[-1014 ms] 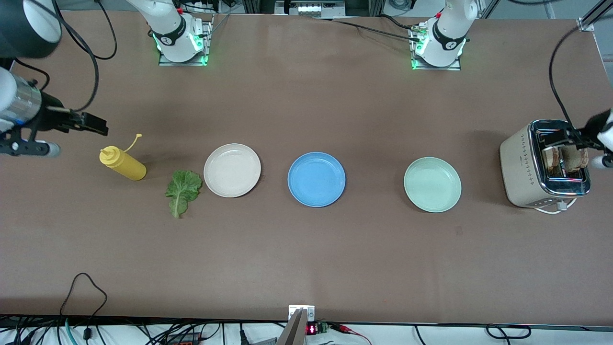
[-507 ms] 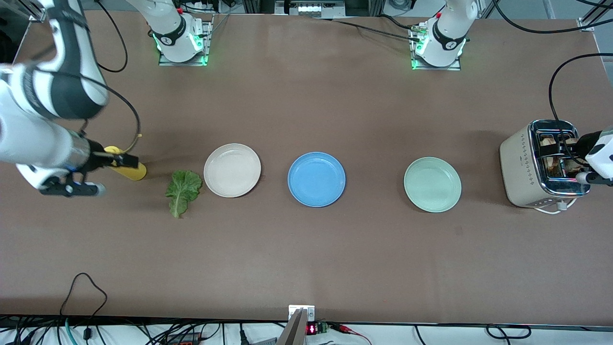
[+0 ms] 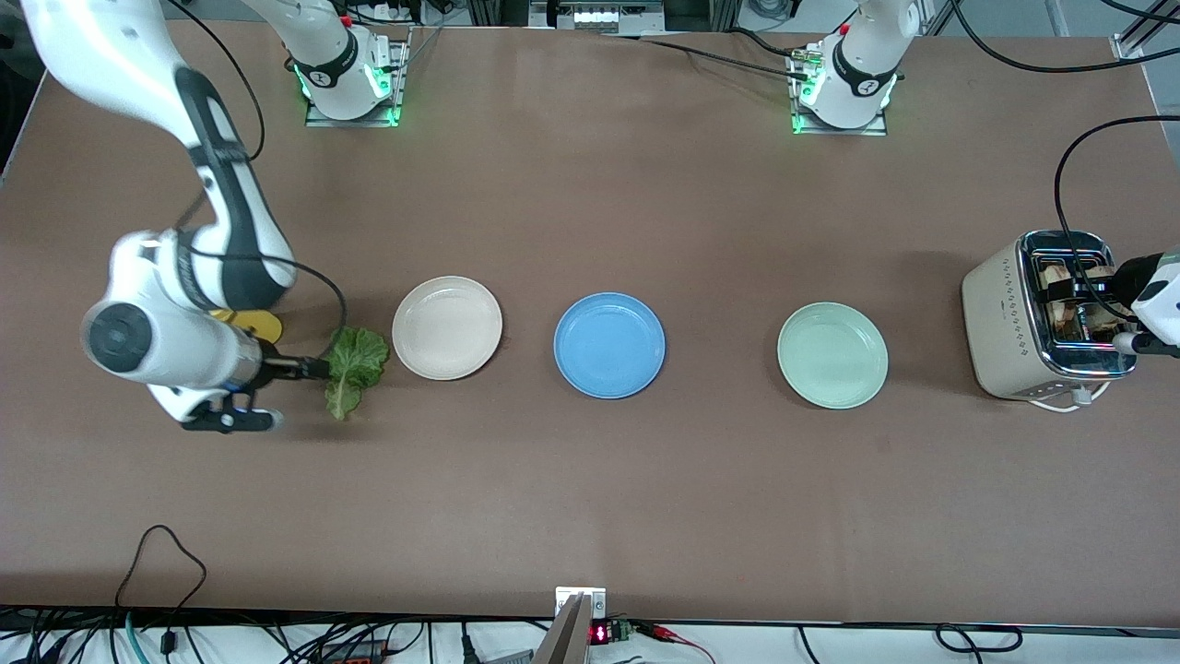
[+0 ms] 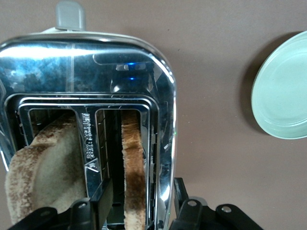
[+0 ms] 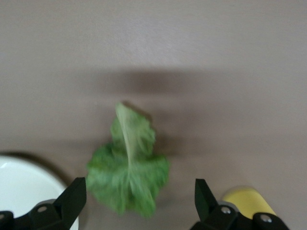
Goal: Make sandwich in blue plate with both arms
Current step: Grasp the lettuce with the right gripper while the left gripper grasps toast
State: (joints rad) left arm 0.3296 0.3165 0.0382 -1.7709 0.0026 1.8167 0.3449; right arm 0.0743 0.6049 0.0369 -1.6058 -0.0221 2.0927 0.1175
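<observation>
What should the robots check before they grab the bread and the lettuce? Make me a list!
1. Blue plate has nothing on it: ok.
2. Right gripper open, over the lettuce leaf: ok.
3. Lettuce leaf lies flat on the table, touching no plate: ok.
4. Left gripper at the toaster, a finger on each side of one bread slice: ok.
5. Firm grip on that slice: cannot tell.
6. Second bread slice sits in the next slot: ok.
</observation>
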